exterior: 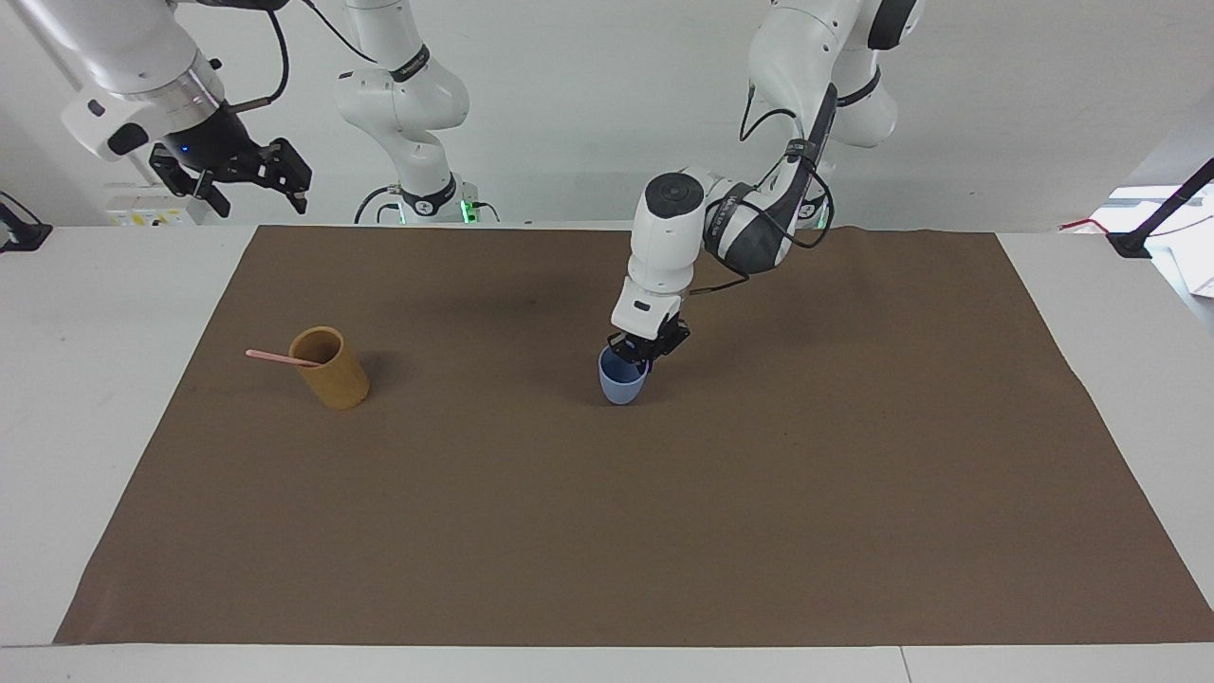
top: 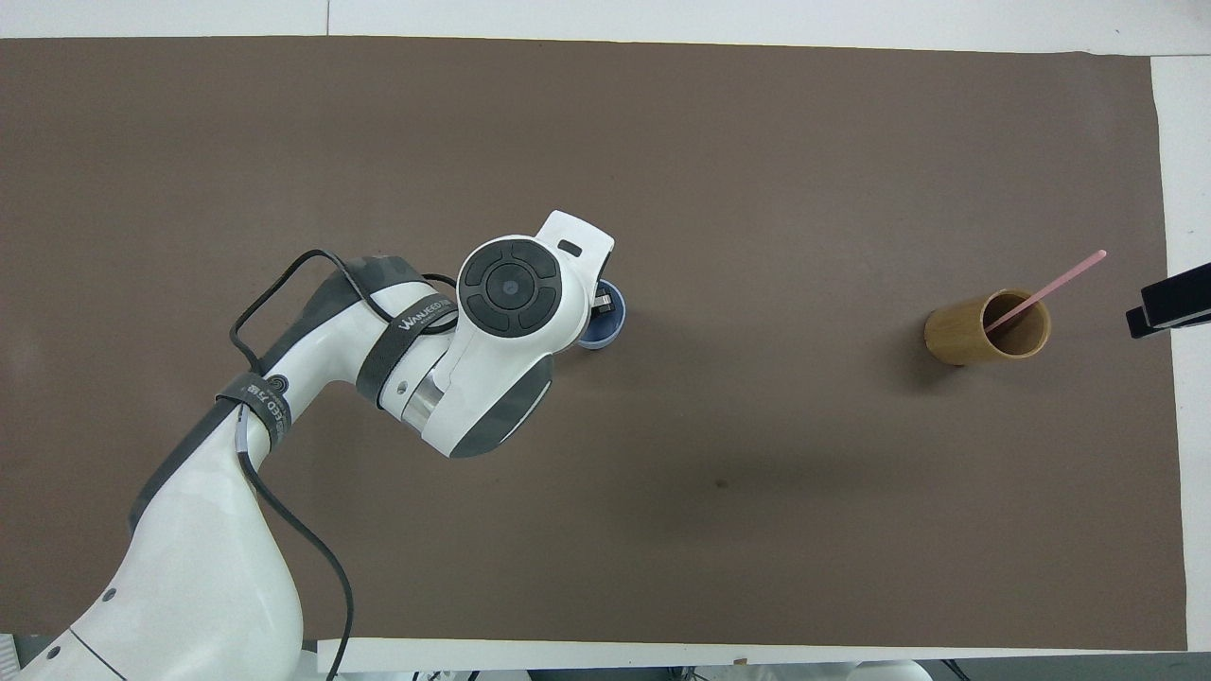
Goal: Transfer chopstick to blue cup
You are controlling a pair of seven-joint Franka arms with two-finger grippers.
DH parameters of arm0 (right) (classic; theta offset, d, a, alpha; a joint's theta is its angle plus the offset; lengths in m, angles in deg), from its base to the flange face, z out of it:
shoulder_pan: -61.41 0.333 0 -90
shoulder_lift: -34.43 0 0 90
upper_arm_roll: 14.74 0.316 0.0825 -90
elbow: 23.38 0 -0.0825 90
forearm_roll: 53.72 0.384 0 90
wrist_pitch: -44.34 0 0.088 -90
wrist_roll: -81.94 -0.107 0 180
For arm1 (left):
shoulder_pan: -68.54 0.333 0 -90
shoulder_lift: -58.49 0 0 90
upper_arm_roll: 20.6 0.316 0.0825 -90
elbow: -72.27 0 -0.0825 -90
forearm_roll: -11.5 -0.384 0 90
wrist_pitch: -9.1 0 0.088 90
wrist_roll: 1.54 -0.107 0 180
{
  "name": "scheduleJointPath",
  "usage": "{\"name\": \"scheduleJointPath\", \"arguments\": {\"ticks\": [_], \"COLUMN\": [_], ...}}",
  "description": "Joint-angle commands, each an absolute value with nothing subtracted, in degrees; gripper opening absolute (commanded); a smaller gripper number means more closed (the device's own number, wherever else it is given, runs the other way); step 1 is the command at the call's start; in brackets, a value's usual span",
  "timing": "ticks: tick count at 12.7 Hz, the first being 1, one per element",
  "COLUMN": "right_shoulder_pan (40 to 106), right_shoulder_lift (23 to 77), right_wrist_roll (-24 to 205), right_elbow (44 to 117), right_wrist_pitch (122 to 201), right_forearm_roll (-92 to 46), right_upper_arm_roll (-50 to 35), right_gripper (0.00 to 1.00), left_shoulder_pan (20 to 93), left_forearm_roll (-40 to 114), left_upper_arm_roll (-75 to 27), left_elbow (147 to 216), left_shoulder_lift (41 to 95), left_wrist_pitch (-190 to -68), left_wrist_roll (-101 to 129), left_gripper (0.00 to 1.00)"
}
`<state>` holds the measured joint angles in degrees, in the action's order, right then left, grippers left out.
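Note:
The blue cup (exterior: 623,382) is upright near the middle of the mat, low at the mat's surface; I cannot tell whether it rests on it. My left gripper (exterior: 645,354) is shut on its rim, one finger inside the cup. In the overhead view the left arm covers most of the cup (top: 606,332). The pale-pink chopstick (exterior: 275,357) leans in the mustard-tan cup (exterior: 332,370) toward the right arm's end, and its upper end sticks out over the rim (top: 1052,287). My right gripper (exterior: 256,193) is open, raised high off the mat's edge at that end.
A brown mat (exterior: 664,531) covers most of the white table. The tan cup (top: 984,329) stands close to the mat's edge at the right arm's end. The right gripper's tip (top: 1168,305) shows just past that edge.

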<state>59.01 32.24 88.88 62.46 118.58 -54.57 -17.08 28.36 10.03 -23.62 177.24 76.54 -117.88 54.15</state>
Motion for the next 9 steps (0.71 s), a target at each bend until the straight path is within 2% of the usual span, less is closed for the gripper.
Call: {"name": "scheduleJointPath", "arguments": {"ticks": [1, 3, 6, 7, 9], "right_shoulder_pan": [59.03, 58.95, 59.03, 59.03, 58.42], "right_shoulder_lift": [31.88, 31.88, 31.80, 30.75, 27.51], "right_wrist_roll": [88.71, 88.62, 88.71, 88.79, 89.67], "right_elbow": [62.58, 62.58, 62.84, 65.19, 72.90], "right_wrist_pitch": [118.70, 118.78, 118.78, 120.00, 127.01], "right_forearm_roll": [-55.13, -55.13, -55.13, -55.13, -54.52], "right_upper_arm_roll": [-17.02, -17.02, -17.02, -17.02, -17.19], "right_gripper": [1.00, 1.00, 1.00, 1.00, 1.00], "left_shoulder_pan": [28.20, 29.25, 33.20, 35.82, 45.20], "left_forearm_roll": [9.22, 9.13, 9.13, 9.48, 10.00], "left_upper_arm_roll": [-22.62, -22.36, -18.07, -16.57, -16.29], "left_elbow": [174.67, 172.75, 160.47, 157.90, 157.53], "left_shoulder_lift": [75.29, 70.64, 67.90, 66.33, 61.68], "left_wrist_pitch": [-112.72, -106.50, -86.41, -81.73, -77.39], "left_wrist_roll": [54.80, 54.80, 51.40, 45.37, 32.98], "left_gripper": [0.99, 1.00, 1.00, 1.00, 1.00]}}
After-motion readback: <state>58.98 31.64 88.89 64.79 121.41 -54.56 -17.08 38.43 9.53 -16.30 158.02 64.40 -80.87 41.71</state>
